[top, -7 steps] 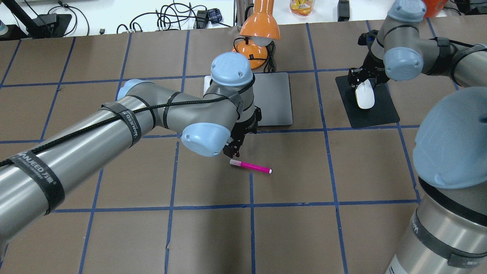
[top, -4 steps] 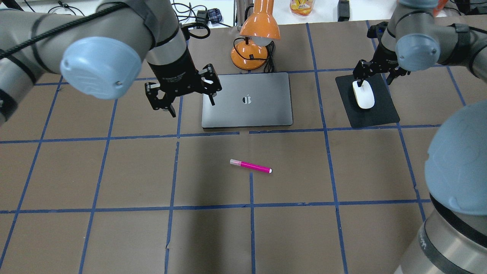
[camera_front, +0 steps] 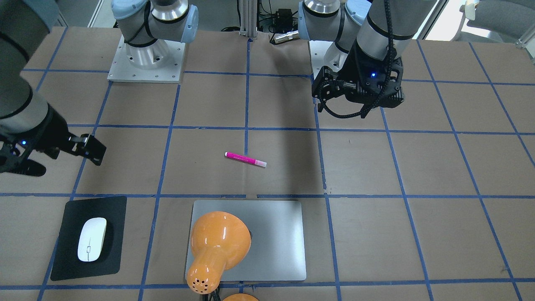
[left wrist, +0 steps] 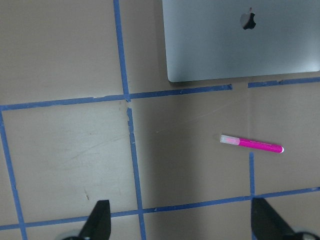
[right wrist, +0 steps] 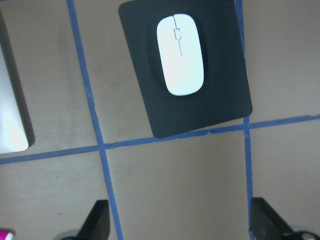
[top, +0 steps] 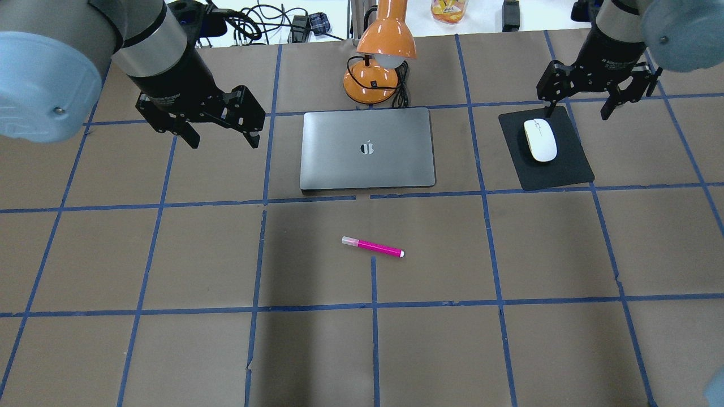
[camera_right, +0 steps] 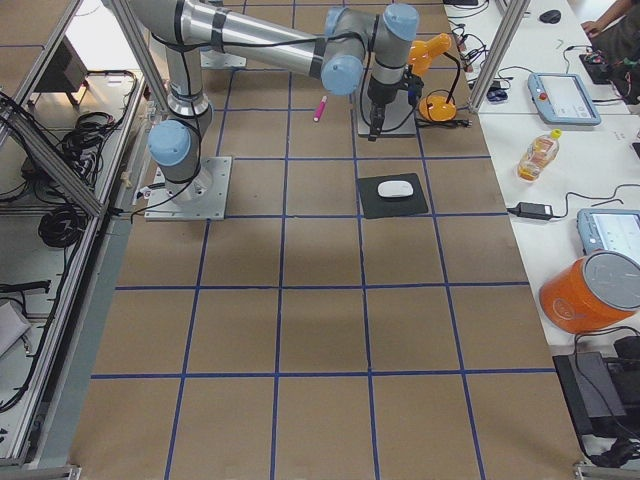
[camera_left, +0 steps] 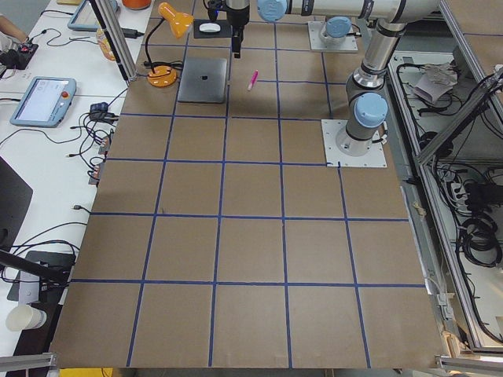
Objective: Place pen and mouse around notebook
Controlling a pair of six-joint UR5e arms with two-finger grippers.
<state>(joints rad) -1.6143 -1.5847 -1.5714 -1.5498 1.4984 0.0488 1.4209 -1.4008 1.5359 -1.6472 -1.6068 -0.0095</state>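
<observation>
The magenta pen lies flat on the brown table, a little in front of the silver-grey notebook. To the notebook's right, the white mouse rests on a black mat. My left gripper hangs open and empty, high above the table left of the notebook. My right gripper is open and empty too, above the mat's far edge. The left wrist view looks down on the pen and notebook. The right wrist view looks down on the mouse.
An orange desk lamp stands just behind the notebook, and its shade hangs over the notebook's far edge. Blue tape lines grid the table. Cables and a bottle lie on the white bench beyond the far edge.
My left gripper has risen from beside the pen and swung left, past the notebook. The right gripper has lifted off the mouse and drawn back. Pen and mouse have not moved.
</observation>
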